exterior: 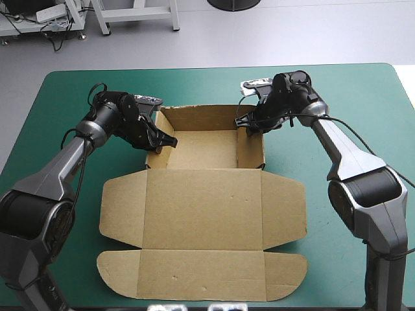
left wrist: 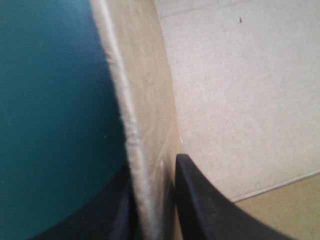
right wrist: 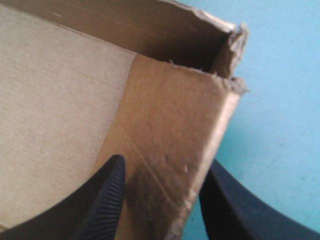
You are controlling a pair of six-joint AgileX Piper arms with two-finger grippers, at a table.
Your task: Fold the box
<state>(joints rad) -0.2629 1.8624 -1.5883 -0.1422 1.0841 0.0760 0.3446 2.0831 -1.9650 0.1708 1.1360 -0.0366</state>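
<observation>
The brown box (exterior: 202, 194) lies mid-table as an open tray, its walls raised at the far end and its lid (exterior: 202, 275) flat toward the near edge. My left gripper (exterior: 165, 140) is partly open around the tray's left wall (left wrist: 145, 125), one black finger (left wrist: 210, 210) inside and the other outside. My right gripper (exterior: 249, 128) is open around the right wall (right wrist: 170, 130) near its far corner. There its ribbed inner finger (right wrist: 102, 200) is inside the wall, with the other finger outside over the cover.
The teal-green cover (exterior: 350, 103) shows bare on both sides of the box and beyond its far wall. Side flaps (exterior: 284, 210) spread flat to the left and right of the middle panel. The lid's rounded flap reaches close to the table's near edge.
</observation>
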